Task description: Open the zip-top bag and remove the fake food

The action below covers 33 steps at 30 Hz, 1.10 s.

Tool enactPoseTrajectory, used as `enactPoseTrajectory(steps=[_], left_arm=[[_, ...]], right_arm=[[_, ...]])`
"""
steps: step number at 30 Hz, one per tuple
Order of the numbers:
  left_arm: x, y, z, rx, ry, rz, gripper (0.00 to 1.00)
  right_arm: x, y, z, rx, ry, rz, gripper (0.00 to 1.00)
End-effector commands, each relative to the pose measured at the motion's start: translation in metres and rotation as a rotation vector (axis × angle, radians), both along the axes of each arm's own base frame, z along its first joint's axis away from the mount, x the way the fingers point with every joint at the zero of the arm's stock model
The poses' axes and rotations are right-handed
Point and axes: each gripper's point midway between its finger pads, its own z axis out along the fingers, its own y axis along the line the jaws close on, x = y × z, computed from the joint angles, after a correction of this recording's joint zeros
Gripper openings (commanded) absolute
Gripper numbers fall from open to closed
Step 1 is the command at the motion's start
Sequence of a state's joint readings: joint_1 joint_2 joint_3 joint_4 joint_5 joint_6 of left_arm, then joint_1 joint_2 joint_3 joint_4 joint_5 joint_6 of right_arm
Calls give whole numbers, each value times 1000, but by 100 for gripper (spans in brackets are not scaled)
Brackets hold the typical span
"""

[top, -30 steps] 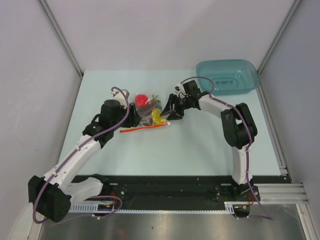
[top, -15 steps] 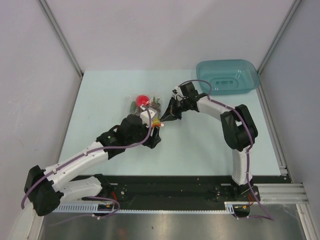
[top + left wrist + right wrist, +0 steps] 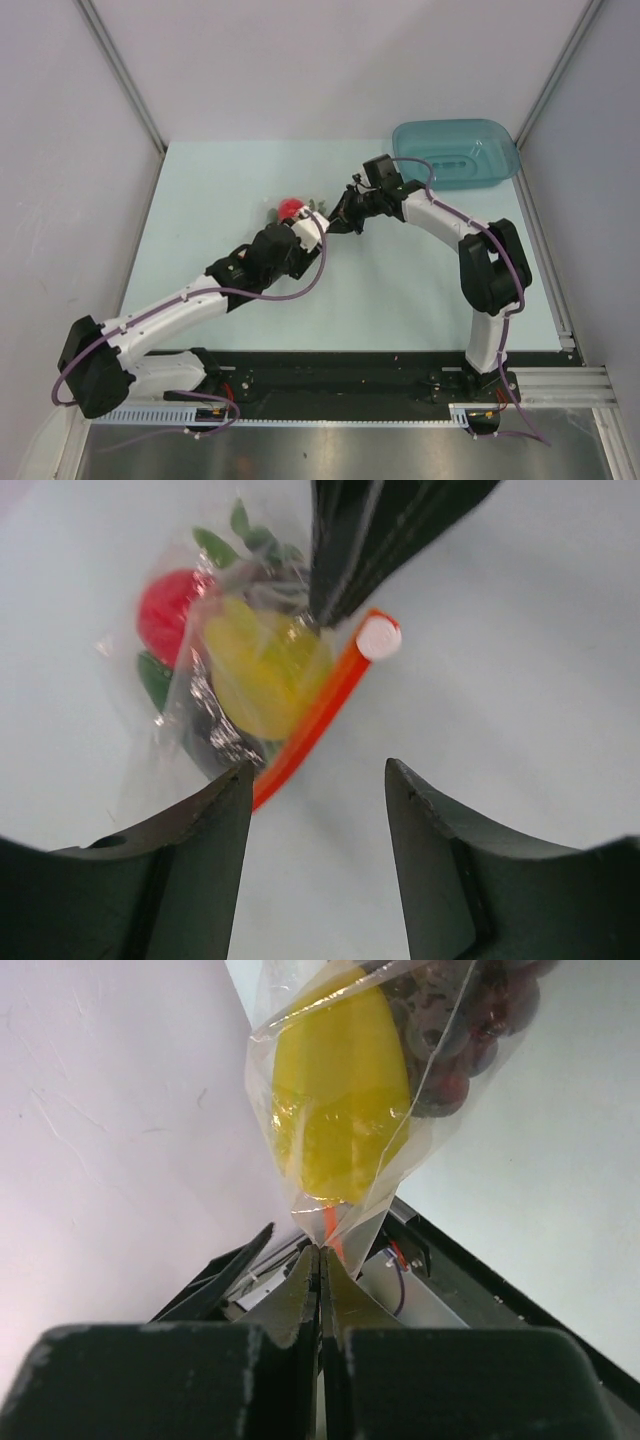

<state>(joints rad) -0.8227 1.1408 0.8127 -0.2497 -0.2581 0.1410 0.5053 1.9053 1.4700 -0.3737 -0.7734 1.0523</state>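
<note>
The zip-top bag (image 3: 300,214) is lying near the middle of the table (image 3: 210,180), slightly to the far side, between the two grippers and well apart from the teal tray (image 3: 500,162) that is sitting at the far right corner. The left arm (image 3: 170,310) is reaching diagonally in from the near left, and the right arm (image 3: 450,215) is bending in from the right.

The right gripper (image 3: 320,1255) is pinching the clear plastic at the bag's edge just beside the zipper, its fingers pressed together on the film. The left gripper (image 3: 318,810) is hovering over the near side of the bag with its fingers spread apart, gripping nothing.

The fake food is sitting inside the pouch. The yellow lemon-like piece (image 3: 265,665) is lying closest to the zipper, the red round fruit (image 3: 165,610) is lying to its left in the left wrist view, and the dark purple grape bunch (image 3: 470,1020) is showing behind the lemon in the right wrist view. Green pieces (image 3: 215,546) are lying at the far end of the bag. The orange-red zipper strip (image 3: 315,715) is running along the bag's near edge, with the white slider tab (image 3: 379,637) sitting at its far end, touching the right gripper's tips. Whether the zipper is open cannot be told.
</note>
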Motion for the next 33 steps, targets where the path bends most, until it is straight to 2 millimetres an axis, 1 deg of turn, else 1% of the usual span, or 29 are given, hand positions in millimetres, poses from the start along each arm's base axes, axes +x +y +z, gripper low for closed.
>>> enactPoseTrajectory(steps=[1,2,4,6,9,11,13,15,16,18,19,21,22,23,25,26,29,31,33], left_arm=[[31,-11,43,18,-154,3,58],[32,-16,33,39,-123,-18,57],[34,-25,32,33,-105,-40,55],[31,-33,23,29,-72,-75,55],[31,-33,15,41,-58,-75,55],[32,-31,13,52,-56,-75,55],[38,-26,11,74,-65,-47,53],[47,-23,17,72,-77,-23,45],[50,-22,15,77,-70,-21,37],[58,-22,21,81,-81,-19,33],[59,-23,21,80,-77,-29,27],[63,-23,21,90,-74,-37,21],[64,-22,21,97,-72,-37,9],[66,-22,26,95,-80,-33,2],[67,-19,29,94,-78,-33,0],[66,-21,36,68,-78,-45,0],[61,-22,41,35,-59,-66,0],[55,-24,43,4,-36,-99,0],[47,-28,44,-29,-21,-135,0]], right_arm=[[-9,0,33,29,44,-47,0],[-10,0,34,31,49,-47,0],[-9,0,36,33,56,-58,0],[-7,0,37,29,55,-76,0],[-5,0,43,41,62,-98,0],[-4,0,49,53,63,-107,0],[-6,3,54,68,63,-102,0],[-10,2,58,69,62,-99,0],[-11,2,59,69,61,-99,0],[-11,2,61,72,58,-96,0],[-12,2,61,73,61,-92,0],[-12,3,61,76,60,-90,0],[-13,4,60,74,64,-87,0],[-12,3,58,69,64,-89,0],[-13,2,56,59,54,-84,0],[-12,1,55,56,45,-83,0],[-13,-1,49,40,20,-63,0],[-13,-3,45,29,10,-55,19],[-15,-3,45,28,5,-44,41]])
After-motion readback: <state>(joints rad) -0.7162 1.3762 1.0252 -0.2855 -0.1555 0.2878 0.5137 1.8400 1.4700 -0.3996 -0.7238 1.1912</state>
